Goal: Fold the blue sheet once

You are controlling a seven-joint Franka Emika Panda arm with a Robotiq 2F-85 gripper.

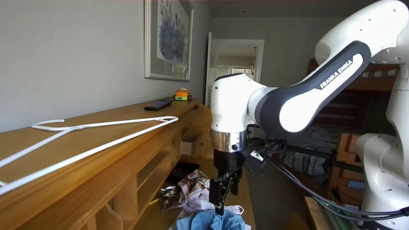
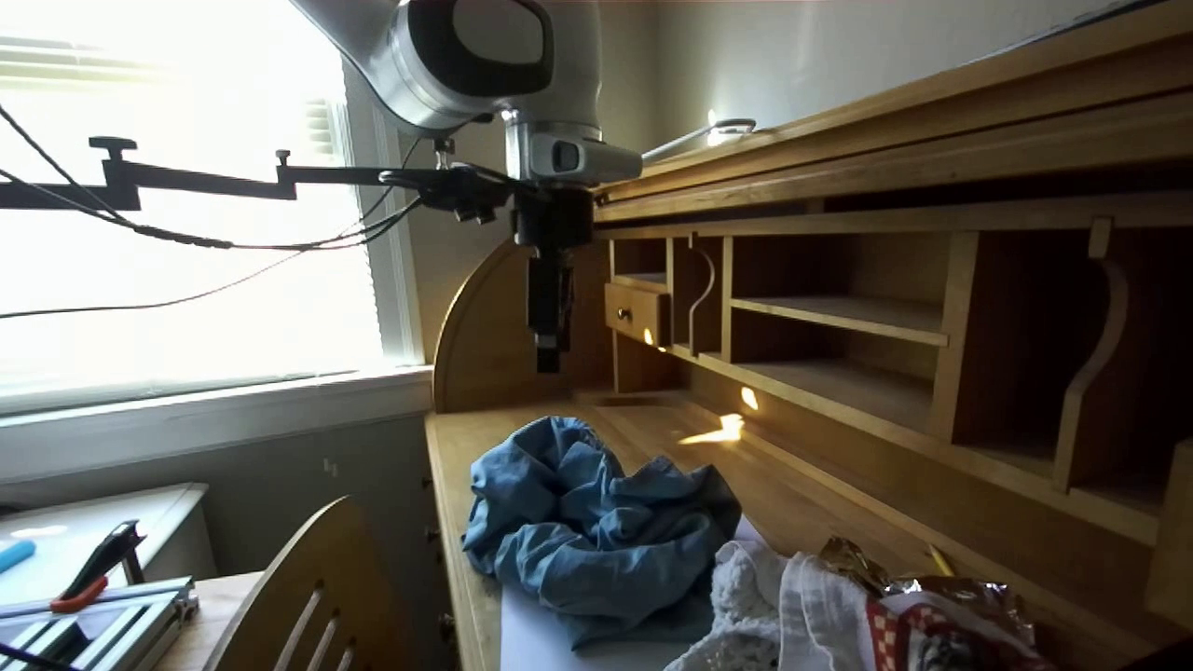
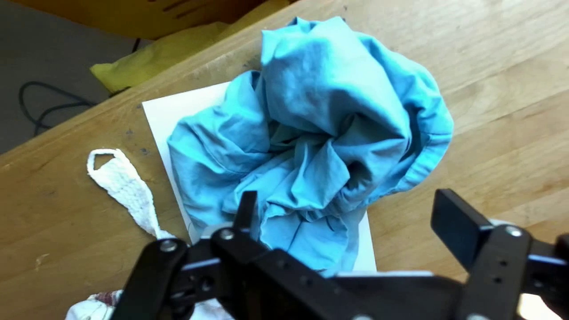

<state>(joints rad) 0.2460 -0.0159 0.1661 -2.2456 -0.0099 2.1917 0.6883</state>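
Your gripper (image 3: 350, 218) stands with its fingers spread wide and nothing held; in an exterior view it hangs clear above the blue sheet (image 2: 606, 536). The sheet lies crumpled on the desk (image 3: 502, 133), partly over white paper (image 3: 178, 111), and by the wrist view's clock its bulk sits between eleven and twelve from the gap between your fingertips. The main risk is the heap itself: it hides most of its edges, so a pinch into the middle probably gathers several layers and lifts them as one bundle, with no fold made. The stitched hem (image 3: 422, 155) between one and two o'clock looks a better grip, though it may belong to an inner layer. Go too low there and your tips press on the desk; go too low at six and you likely nip paper along with fabric. A long pull toward eleven could carry the sheet over the desk's edge. The white crocheted strip (image 3: 129, 191), between eight and nine, lies apart but could snag if you sweep that way.
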